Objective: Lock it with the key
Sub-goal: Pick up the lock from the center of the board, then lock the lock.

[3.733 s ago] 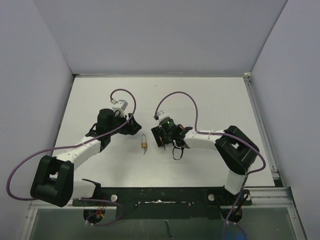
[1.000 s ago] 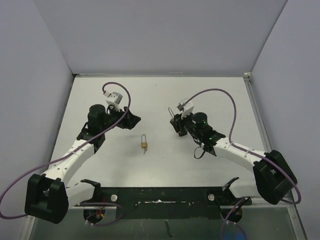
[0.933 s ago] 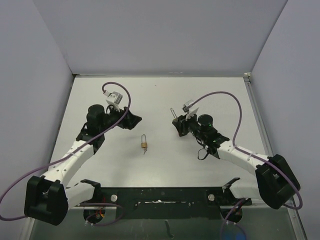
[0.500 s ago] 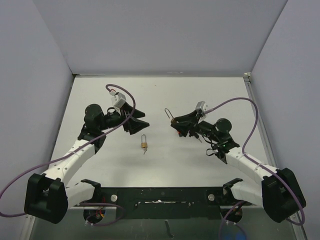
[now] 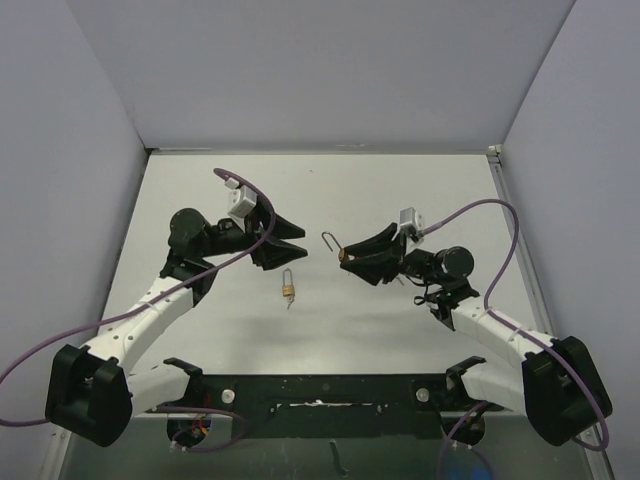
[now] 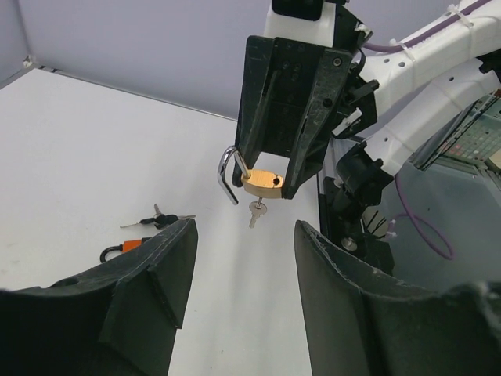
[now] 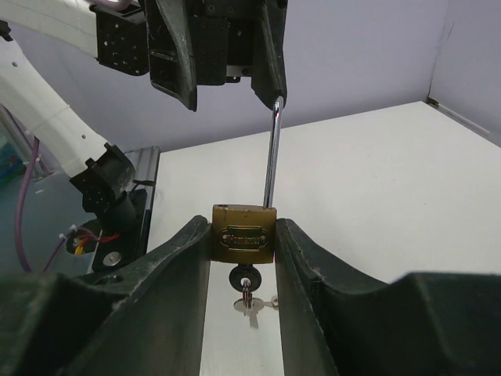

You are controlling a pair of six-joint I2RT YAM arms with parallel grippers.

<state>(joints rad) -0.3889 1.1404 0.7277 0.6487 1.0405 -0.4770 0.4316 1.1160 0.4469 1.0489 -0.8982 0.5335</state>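
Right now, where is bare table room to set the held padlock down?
Free: the far strip of table along the back wall, and the patch right of the right arm. Crowded: the centre, around the left end effector, the right end effector gripping the padlock, and the spare lock.

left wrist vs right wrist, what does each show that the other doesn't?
Left wrist only: a second padlock with a bunch of keys lying on the table, and the right pincer seen from the front.
Right wrist only: the label plate on the brass padlock, and the left pincer seen from the front, jaws open.
Both: the brass padlock clamped in the right pincer above the table, its shackle open, a key in the keyhole.
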